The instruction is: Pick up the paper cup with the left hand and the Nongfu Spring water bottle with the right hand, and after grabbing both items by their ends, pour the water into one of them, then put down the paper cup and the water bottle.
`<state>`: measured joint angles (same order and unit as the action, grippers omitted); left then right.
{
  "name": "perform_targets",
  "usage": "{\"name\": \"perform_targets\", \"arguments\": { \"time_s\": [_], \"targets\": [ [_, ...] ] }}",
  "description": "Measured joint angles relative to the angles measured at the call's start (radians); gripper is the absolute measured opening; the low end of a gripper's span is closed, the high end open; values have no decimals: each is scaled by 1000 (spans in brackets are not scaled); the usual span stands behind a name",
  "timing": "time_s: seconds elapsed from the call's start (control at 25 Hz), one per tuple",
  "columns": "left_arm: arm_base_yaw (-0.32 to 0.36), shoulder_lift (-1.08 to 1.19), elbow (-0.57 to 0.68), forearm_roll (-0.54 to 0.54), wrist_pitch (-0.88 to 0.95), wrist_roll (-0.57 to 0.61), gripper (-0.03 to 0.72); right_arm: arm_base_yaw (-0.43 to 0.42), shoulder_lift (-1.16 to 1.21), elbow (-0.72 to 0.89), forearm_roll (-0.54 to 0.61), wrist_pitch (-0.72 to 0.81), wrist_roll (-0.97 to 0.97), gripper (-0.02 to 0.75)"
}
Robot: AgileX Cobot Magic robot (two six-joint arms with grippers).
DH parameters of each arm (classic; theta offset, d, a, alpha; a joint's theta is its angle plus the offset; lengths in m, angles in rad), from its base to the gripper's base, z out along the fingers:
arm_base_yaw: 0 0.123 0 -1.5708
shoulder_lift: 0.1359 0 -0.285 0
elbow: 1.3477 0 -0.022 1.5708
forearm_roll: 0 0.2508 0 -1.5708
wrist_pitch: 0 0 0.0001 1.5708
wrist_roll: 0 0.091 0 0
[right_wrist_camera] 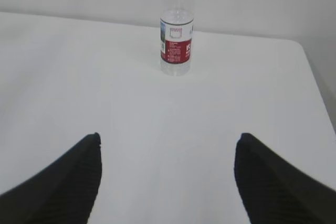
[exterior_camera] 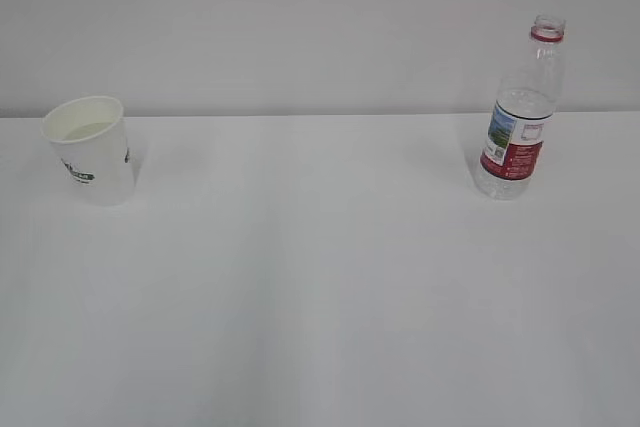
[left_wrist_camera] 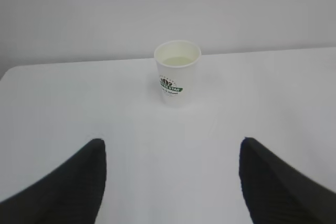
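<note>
Paper cup (left_wrist_camera: pixel 177 73), white and tapered with dark green print, stood upright straight ahead of our left hand (left_wrist_camera: pixel 170 182), whose jaws were spread wide and empty, well short of it. Our right hand (right_wrist_camera: pixel 167 182) likewise held its jaws wide apart on nothing, with the clear ribbed Nongfu Spring water bottle (right_wrist_camera: pixel 177 30), red-labelled and uncapped, upright ahead and about at centre. On the white table (exterior_camera: pixel 320 277), cup and bottle stood well apart.
</note>
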<state>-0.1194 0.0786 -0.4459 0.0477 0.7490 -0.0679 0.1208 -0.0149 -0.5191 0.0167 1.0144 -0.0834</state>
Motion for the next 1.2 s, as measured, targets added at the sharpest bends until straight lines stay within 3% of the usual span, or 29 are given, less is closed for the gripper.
{"name": "perform_targets", "arguments": {
  "time_s": [0.36, 1.2],
  "targets": [
    [0, -4, -39, -10, 90, 68, 569, 0, 0, -4, -17, 134, 18, 593],
    [0, -6, -84, -48, 348, 121, 541, 0, 0, 19, -51, 148, 36, 592]
  ]
}}
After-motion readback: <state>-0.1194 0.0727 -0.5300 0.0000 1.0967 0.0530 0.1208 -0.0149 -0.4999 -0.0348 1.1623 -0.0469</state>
